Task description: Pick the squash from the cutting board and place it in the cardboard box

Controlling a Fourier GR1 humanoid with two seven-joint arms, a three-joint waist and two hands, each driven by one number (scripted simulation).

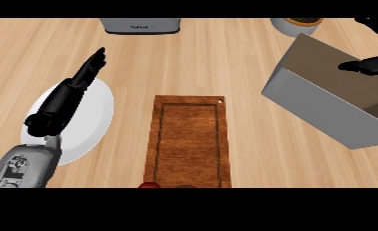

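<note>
Desk (pixel 221 60) of pale wood carries one of each thing we can count. One cutting board (pixel 188 140) lies to the right of the left robot hand (pixel 63 100), well apart from it. One cardboard box (pixel 310 107), grey outside and brown inside, stands tilted further right.

We count two robot hands. The left robot hand is released, its fingers (pixel 92 67) straight and pointing away from the robot, and it holds nothing. Beneath it lies one white plate (pixel 92 125), which shows mostly on the hand's right.

The right robot hand (pixel 358 66) shows only as a dark part at the view's right edge, over the open top of the box. We cannot tell whether it is released or grasping anything.

We cannot make out the squash; the board's top shows bare wood, and one small red thing (pixel 149 185) sits at its near left corner, cut off by the edge.

Beyond the left robot hand's fingertips stands one grey appliance (pixel 140 25). Beyond the right robot hand, to its left, stands one round pot (pixel 295 25).
</note>
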